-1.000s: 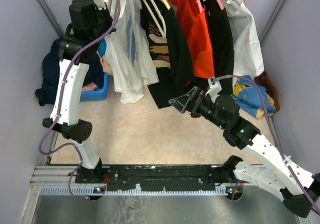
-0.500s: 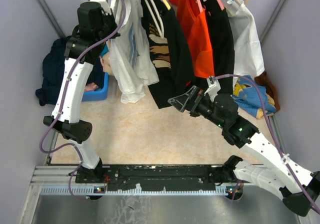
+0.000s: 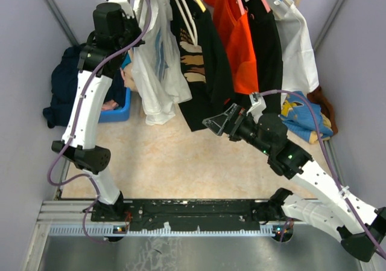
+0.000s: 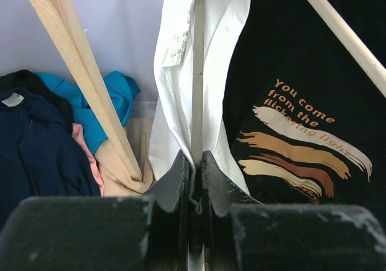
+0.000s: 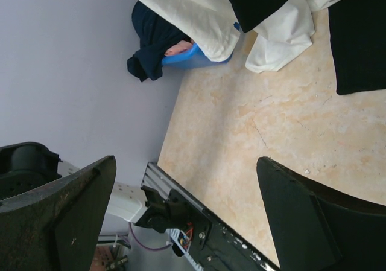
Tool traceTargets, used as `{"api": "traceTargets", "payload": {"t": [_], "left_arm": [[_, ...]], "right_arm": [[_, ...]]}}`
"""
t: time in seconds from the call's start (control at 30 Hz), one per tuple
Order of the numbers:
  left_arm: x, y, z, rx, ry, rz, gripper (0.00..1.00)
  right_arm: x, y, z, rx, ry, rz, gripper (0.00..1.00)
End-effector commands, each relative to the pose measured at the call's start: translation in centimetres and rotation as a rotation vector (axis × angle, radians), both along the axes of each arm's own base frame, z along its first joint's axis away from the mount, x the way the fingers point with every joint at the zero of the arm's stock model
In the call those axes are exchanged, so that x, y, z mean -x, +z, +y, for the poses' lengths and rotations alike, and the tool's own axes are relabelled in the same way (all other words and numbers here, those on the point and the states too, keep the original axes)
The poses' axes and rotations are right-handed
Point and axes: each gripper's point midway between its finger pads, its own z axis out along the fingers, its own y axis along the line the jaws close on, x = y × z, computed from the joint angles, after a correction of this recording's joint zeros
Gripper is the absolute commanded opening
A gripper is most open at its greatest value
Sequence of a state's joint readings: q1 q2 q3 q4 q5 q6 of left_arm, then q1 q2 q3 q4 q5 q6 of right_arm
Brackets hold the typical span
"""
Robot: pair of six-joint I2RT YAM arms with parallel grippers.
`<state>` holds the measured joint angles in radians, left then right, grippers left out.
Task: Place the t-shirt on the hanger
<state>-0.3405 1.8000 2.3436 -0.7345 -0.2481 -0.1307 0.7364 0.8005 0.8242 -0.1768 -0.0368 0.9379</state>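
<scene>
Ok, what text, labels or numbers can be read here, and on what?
"You come from the flickering light": orange print on the black t-shirt; the last word is faint.
Care label inside the white t-shirt: too small to read.
Tag on the navy garment: nothing legible.
Nothing else readable.

Lab test booth: plain lilac walls point(image 3: 24, 72), aluminium frame point(image 3: 66, 210), hung garments point(image 3: 232, 29).

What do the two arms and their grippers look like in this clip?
The left arm and right arm: white shells, black joint housings, a purple cable running along each. The left gripper and right gripper: black, wedge-shaped fingers with scuffed, pale-flecked surfaces.
</scene>
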Motion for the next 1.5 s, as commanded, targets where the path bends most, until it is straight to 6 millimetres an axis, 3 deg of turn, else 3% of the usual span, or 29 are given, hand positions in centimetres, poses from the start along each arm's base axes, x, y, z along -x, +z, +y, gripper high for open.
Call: {"api": "traceTargets", "payload": {"t": [0.0,0.1,0.13,0.27,0.37,0.63,0.73,0.93,1.07,1.2,1.47], "left_arm": [[1.0,3.7,0.6,0.035,-0.001,-0.109,0.09],[1.1,3.1,0.6,0.033,0.002,-0.094,0.10],[1.2,3.1,0.7,0.034,0.002,-0.096,0.14],[2.2,4.5,0.9,0.043,-0.003,-0.127,0.50],[3.2,6.1,1.2,0.055,-0.010,-0.166,0.63],[7.5,8.9,2.6,0.092,-0.007,-0.220,0.71],[10.1,8.3,3.7,0.116,0.013,-0.213,0.71],[14.5,3.3,5.1,0.154,0.028,-0.134,0.70],[16.1,-0.4,5.5,0.158,0.031,-0.076,0.69],[16.3,-4.4,4.9,0.164,0.012,0.008,0.70],[16.0,-11.9,3.0,0.221,-0.043,0.061,0.71]], "right_arm": [[-0.2,1.1,-0.1,-0.035,0.001,-0.043,0.99],[-0.1,1.1,-0.1,-0.037,0.002,-0.043,0.99],[-0.1,1.1,-0.1,-0.039,0.002,-0.042,0.99],[0.0,1.2,-0.2,-0.039,0.001,-0.044,0.99],[0.1,1.2,-0.3,-0.037,0.001,-0.043,0.99],[0.2,1.3,-0.5,-0.036,-0.001,-0.046,0.99],[0.3,1.1,-0.6,-0.029,-0.002,-0.046,0.99],[0.7,0.5,-0.5,-0.013,0.020,-0.047,0.98],[0.9,1.9,0.3,0.020,0.067,-0.094,0.92],[0.7,2.9,1.2,0.106,0.089,-0.136,0.91],[0.4,1.1,1.8,0.138,0.097,-0.096,0.90]]}}
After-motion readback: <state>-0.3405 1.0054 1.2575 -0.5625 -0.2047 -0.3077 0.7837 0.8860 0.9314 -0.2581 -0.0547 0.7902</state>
